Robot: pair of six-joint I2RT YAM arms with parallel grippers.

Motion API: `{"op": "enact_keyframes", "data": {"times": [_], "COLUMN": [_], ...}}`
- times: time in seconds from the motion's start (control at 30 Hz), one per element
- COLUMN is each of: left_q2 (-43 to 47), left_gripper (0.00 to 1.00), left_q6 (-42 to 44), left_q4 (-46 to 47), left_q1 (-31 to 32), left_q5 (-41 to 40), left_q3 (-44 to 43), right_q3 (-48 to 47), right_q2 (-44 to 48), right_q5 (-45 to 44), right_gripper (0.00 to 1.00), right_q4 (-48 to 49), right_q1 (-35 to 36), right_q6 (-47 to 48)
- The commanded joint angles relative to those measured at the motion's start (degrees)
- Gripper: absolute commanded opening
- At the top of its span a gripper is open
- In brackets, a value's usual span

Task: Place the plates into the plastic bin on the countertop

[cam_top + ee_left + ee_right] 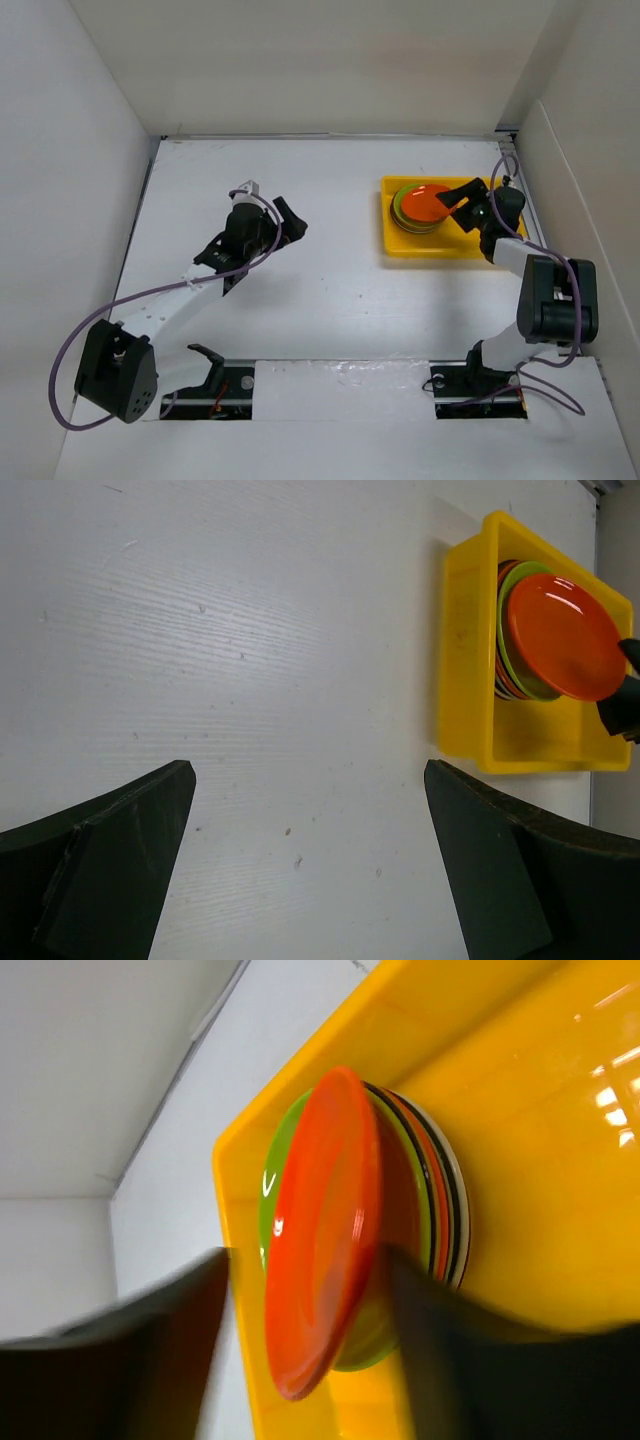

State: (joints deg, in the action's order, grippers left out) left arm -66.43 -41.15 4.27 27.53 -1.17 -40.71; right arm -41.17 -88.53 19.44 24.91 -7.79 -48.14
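A stack of several plates point(420, 208) sits in the left part of the yellow plastic bin point(440, 247) on the white countertop point(340, 290). An orange plate point(320, 1230) is on top, tilted off the lime green plate point(268, 1195) under it; dark, orange and cream rims show below. My right gripper point(468, 203) is open at the stack's right edge, its fingers on either side of the tilted orange plate point(560, 635); the left finger stands apart from it. My left gripper point(310, 860) is open and empty over bare countertop, left of the bin point(465, 650).
White walls enclose the countertop on the left, back and right. The bin's right half point(485, 245) holds no plates. A purple cable point(150, 295) loops along the left arm.
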Motion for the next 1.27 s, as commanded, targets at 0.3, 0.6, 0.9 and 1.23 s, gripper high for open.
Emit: {"op": "enact_keyframes", "data": {"times": [0.3, 0.6, 0.9, 1.23], "left_q2": [4.3, 11.4, 26.8, 45.2], "left_gripper": [1.00, 1.00, 1.00, 1.00], "left_q6": [1.1, 3.3, 9.0, 8.3], "left_q4": [-5.6, -24.1, -36.9, -38.2], "left_q1": [0.1, 0.1, 0.1, 0.1], "left_q5": [-0.2, -9.5, -22.5, -32.2], "left_q3": [-2.4, -13.2, -23.1, -24.9], "right_q3": [-4.2, -10.9, -21.1, -28.7], "right_q2": [17.2, 32.5, 55.5, 62.9], "right_q5": [-18.9, -28.0, -30.8, -26.2], "right_gripper": [0.99, 0.99, 0.99, 1.00], "right_q4": [-21.0, -41.8, -60.7, -72.4], "right_q1": [2.6, 12.5, 27.0, 27.7], "right_q6": [2.9, 9.4, 15.6, 22.9]}}
